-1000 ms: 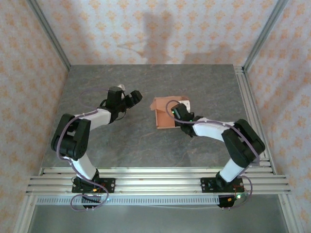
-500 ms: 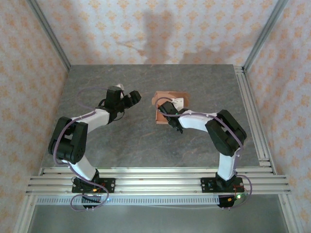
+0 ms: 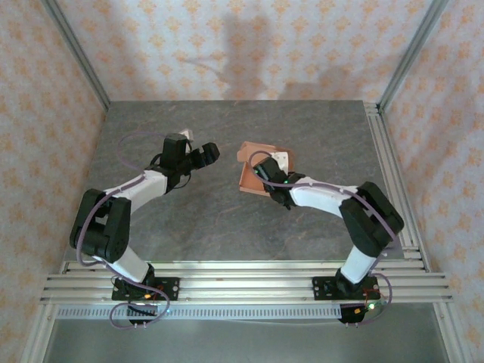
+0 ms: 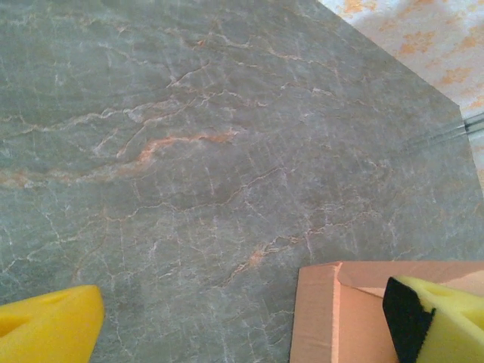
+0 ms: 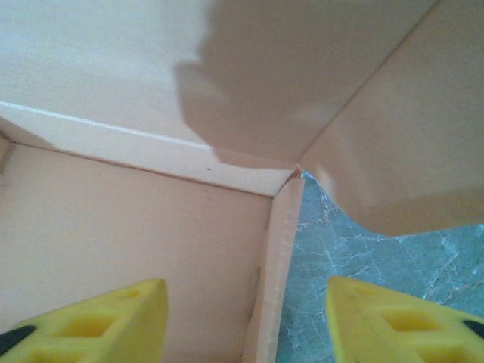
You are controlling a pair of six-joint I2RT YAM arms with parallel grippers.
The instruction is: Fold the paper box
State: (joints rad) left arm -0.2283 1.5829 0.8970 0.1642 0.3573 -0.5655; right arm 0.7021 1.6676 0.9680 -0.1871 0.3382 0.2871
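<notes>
While the left tool (image 3: pixel 203 154) hangs wide open above the bare tabletop (image 3: pixel 227 219), holding nothing, a corner of the paper box (image 3: pixel 253 180) lies just beside its right yellow finger. The box sits partly folded near the tabletop's middle, flaps raised. The right tool (image 5: pixel 246 306) stands open astride one upright side wall (image 5: pixel 274 249). One finger is inside the box and the other over the tabletop outside, both clear of the card.
</notes>
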